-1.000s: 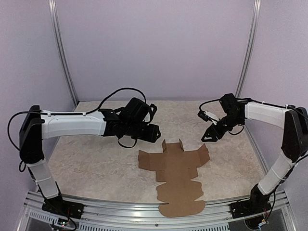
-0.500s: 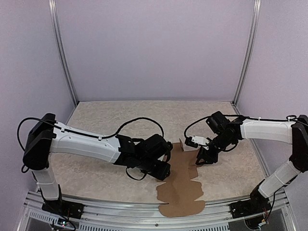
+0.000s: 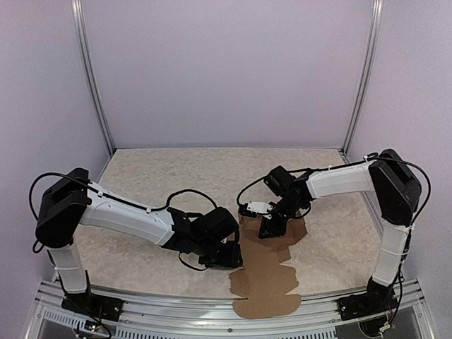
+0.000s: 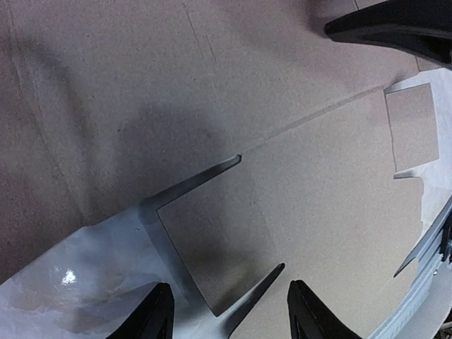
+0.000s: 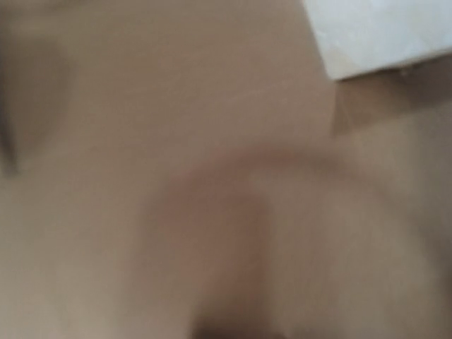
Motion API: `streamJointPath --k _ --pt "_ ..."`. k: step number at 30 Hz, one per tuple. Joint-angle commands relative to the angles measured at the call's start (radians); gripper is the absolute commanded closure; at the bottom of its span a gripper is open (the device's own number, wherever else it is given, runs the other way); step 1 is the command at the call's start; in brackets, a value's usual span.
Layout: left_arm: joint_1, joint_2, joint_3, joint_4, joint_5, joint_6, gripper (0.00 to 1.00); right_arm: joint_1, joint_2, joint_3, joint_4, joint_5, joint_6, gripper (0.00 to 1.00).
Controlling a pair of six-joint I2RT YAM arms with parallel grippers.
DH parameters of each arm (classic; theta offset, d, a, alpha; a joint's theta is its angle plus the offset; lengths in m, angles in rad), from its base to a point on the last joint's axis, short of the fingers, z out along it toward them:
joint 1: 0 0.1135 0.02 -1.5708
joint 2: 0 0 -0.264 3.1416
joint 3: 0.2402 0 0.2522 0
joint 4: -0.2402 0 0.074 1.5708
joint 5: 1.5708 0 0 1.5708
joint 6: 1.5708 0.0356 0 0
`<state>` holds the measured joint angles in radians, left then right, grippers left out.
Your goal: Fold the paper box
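Observation:
The paper box (image 3: 267, 277) is a flat brown die-cut sheet lying at the table's front centre, its rounded flaps reaching the front edge. My left gripper (image 3: 230, 256) hangs low over the sheet's left side. In the left wrist view its fingers are open (image 4: 229, 321), with a square flap (image 4: 233, 233) of the sheet just beyond them. My right gripper (image 3: 271, 227) is down on the sheet's upper part. Its wrist view is blurred and filled with cardboard (image 5: 212, 176), so its jaws do not show. One right finger (image 4: 395, 28) shows in the left wrist view.
The table (image 3: 155, 176) has a pale marbled top, with metal posts (image 3: 92, 85) at the back corners and purple walls around. A metal rail (image 3: 169, 319) runs along the front edge. The right wrist view shows a corner of bare table (image 5: 381, 28).
Both arms have come in from the left and right to the sheet. The left gripper moved forward-right to its left side, the right gripper moved left and down onto its upper part.

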<state>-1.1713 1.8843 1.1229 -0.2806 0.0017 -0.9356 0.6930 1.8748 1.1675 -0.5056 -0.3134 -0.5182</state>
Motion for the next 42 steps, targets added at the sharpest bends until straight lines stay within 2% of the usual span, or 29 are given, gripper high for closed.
streamJointPath --k 1,5,14,17,32,37,42 --pt "0.024 -0.01 -0.072 0.121 0.112 -0.079 0.46 0.007 0.077 0.02 0.015 0.026 0.049 0.73" --pt "0.042 -0.01 -0.072 0.16 0.133 -0.064 0.5 0.007 0.134 0.024 0.012 0.034 0.068 0.77" --pt "0.035 0.006 0.04 0.117 0.094 0.03 0.61 0.007 0.201 0.033 -0.012 0.028 0.086 0.82" --pt "0.031 0.023 0.077 0.087 0.089 0.053 0.64 0.007 0.207 0.035 -0.016 0.026 0.089 0.82" --pt "0.052 0.148 0.186 0.065 0.086 0.142 0.65 0.007 0.216 0.032 -0.033 0.002 0.095 0.83" --pt "0.046 0.162 0.224 0.02 0.062 0.168 0.7 0.006 0.218 0.03 -0.039 0.007 0.095 0.83" --pt "0.046 0.145 0.236 -0.06 0.032 0.183 0.77 0.0 0.143 0.027 -0.05 0.029 0.096 0.78"
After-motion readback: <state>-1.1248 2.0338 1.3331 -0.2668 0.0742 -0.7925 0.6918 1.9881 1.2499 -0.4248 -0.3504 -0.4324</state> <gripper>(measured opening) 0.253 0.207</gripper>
